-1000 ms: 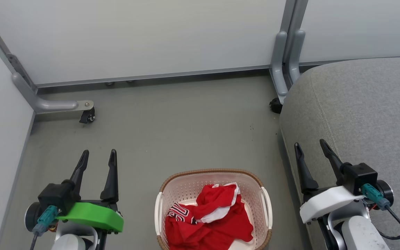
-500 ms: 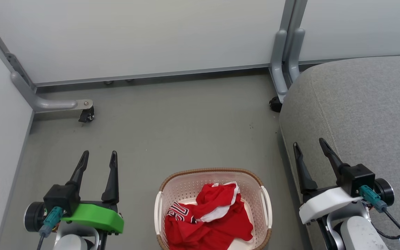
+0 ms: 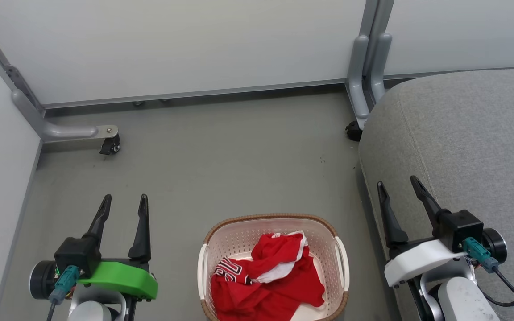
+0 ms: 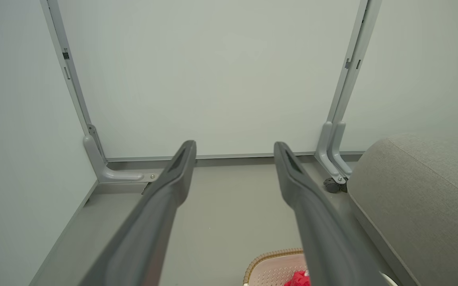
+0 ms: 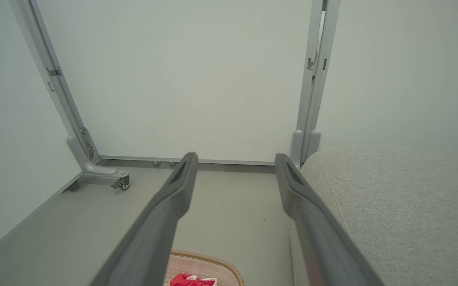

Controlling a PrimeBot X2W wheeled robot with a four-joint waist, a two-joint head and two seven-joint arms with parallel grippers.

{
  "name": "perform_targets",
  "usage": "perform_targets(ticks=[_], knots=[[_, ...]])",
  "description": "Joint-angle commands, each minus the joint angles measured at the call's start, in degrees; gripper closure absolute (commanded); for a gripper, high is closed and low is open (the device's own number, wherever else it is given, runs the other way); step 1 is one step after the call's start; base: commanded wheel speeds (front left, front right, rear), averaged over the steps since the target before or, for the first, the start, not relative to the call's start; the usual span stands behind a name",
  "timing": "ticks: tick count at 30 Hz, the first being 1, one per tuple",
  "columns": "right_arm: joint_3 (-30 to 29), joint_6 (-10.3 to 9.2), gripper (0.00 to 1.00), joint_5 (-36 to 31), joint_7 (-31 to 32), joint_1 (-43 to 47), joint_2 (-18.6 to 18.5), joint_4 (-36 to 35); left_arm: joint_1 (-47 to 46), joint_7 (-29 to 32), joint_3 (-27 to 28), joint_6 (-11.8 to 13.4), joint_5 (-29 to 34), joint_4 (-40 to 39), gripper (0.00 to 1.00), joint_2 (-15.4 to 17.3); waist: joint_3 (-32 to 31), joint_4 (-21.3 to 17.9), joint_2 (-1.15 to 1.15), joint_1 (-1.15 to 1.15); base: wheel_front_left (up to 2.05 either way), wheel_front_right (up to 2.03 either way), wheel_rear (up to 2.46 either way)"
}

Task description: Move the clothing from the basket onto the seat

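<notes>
The clothing [image 3: 268, 278], a crumpled red heap with white trim and lettering on one fold, lies inside the basket [image 3: 275, 219], filling most of its bottom and leaning toward the near side. The basket stands on the floor [image 3: 221, 156], a plain dull grey-green surface with a few small dark specks, just beside the seat [image 3: 462, 133], whose rounded grey edge rises at the right. The left gripper [image 3: 125, 197] hangs over bare floor to the left of the basket, its two dark fingers spread wide with nothing between them. The right gripper [image 3: 396, 181] hangs over the seat's near edge, right of the basket, fingers likewise wide apart and empty. Neither touches the clothing or the basket. Pale panels [image 3: 172, 44] wall the space at the back and on the left, joined by grey metal posts [image 3: 364, 67]. A foot of the left frame reaches out over the floor and ends in a small black caster [image 3: 109, 146]; another caster [image 3: 353, 130] sits at the base of the back post, close to the seat's far corner.
</notes>
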Motion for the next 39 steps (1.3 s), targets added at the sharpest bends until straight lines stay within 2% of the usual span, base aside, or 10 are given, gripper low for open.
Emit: perform_targets(ticks=[1, 6, 13, 21, 32, 39], knots=[[0.09, 0.00, 0.00, -0.26, -0.02, -0.02, -0.04, -0.36, -1.13, -0.19, 0.36, -0.02, 0.28, -0.06, 0.00, 0.04, 0.35, -0.15, 0.00, 0.00, 0.00, 0.00, 0.00], [0.56, 0.00, 0.00, -0.39, 0.33, -1.98, -0.06, -1.59, -2.36, -0.18, -1.80, -0.02, 1.73, 0.96, 0.00, -0.27, 2.77, -1.17, 0.00, 0.00, 0.00, 0.00, 0.00], [0.79, 0.00, 0.00, 0.83, 0.61, -5.70, -0.05, -4.12, -7.49, -0.12, -8.41, -0.01, 3.19, 6.21, 0.00, -1.05, 9.45, -3.16, 0.00, 0.00, 0.00, 0.00, 0.00], [1.31, 0.00, 0.00, 1.18, -0.11, -11.36, -0.05, -6.38, -16.81, -0.12, -19.07, -0.01, 4.49, 16.57, 0.00, -1.48, 19.83, -5.27, 0.00, 0.00, 0.00, 0.00, 0.00], [2.28, 0.00, 0.00, 2.15, -1.44, -18.49, -0.05, -10.51, -30.37, 0.03, -36.94, 0.00, 5.68, 32.66, 0.00, -1.65, 34.62, -8.73, 0.00, 0.00, 0.00, 0.00, 0.00], [2.50, 0.00, 0.00, 3.63, -2.04, -21.14, 0.00, -13.52, -39.67, 2.73, -41.57, 0.33, 4.81, 41.72, 0.00, -1.67, 43.48, -11.33, 0.00, 0.00, 0.00, 0.00, 0.00]])
